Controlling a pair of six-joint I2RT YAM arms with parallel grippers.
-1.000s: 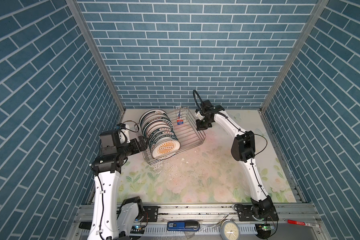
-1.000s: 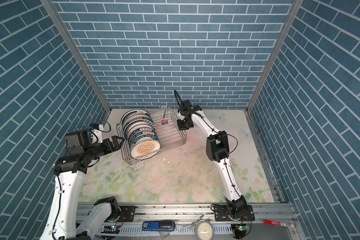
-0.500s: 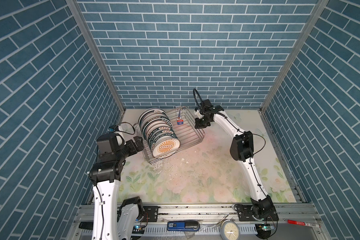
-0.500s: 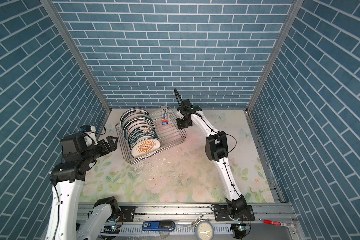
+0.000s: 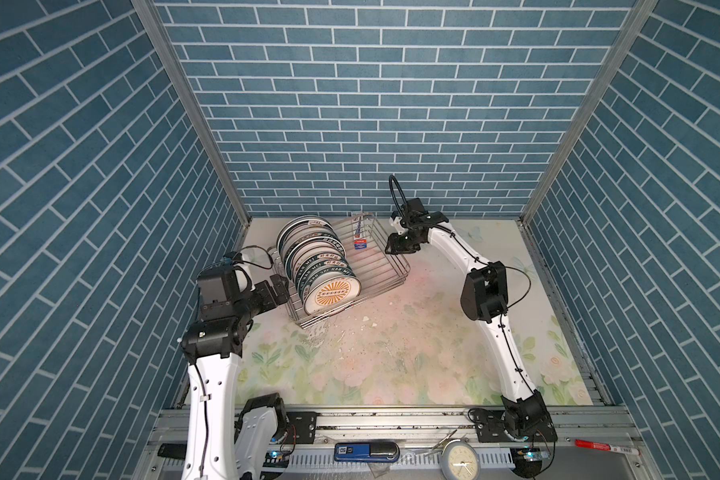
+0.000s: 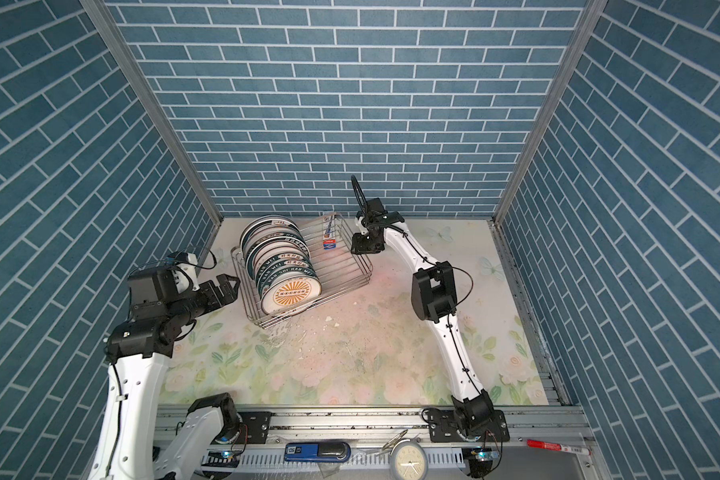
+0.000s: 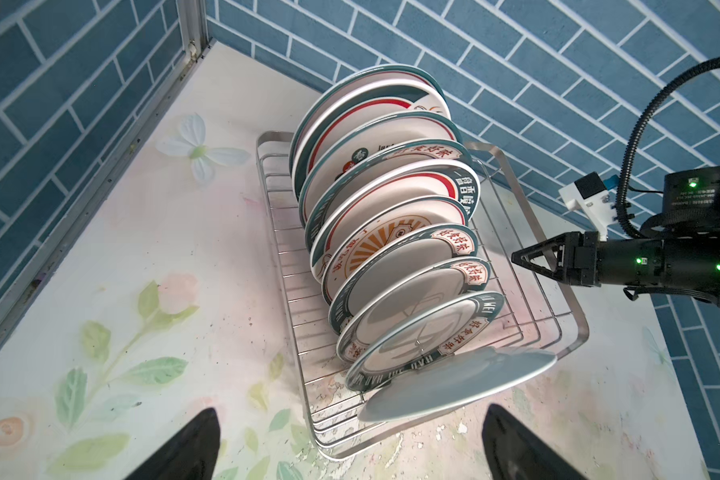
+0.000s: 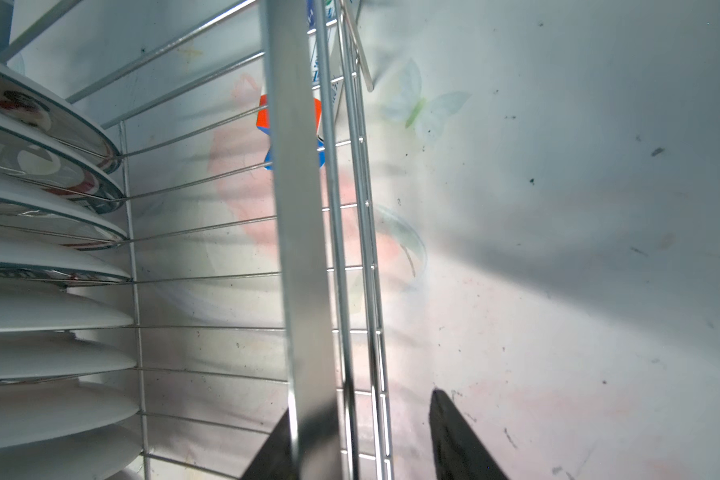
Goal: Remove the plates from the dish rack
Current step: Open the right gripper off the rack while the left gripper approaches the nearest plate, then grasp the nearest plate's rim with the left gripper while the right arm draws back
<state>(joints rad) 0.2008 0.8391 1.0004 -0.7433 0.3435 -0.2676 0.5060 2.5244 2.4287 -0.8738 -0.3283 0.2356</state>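
Observation:
Several plates (image 5: 316, 266) (image 6: 279, 266) stand on edge in a row in the left half of the silver wire dish rack (image 5: 381, 266) (image 6: 346, 266). The front one shows an orange sunburst. In the left wrist view the plates (image 7: 391, 232) fill only the left part of the dish rack (image 7: 578, 316). My left gripper (image 5: 281, 286) (image 6: 229, 286) (image 7: 352, 409) is open and empty, just off the rack's left side near the front plate. My right gripper (image 5: 391, 245) (image 6: 356, 245) (image 8: 360, 401) is open, with its jaws either side of the rack's right rim (image 8: 300, 249).
A small red, white and blue packet (image 5: 360, 239) leans in the rack's back right part. White chips lie on the floral mat (image 5: 391, 365) in front of the rack. Tiled walls close in on three sides. A clock (image 5: 460, 459), a blue device (image 5: 366, 451) and a red marker (image 5: 603, 446) lie on the front rail.
The right gripper's jaws have come apart around the rack's right rim. The left arm shifted slightly beside the rack, with its gripper still open.

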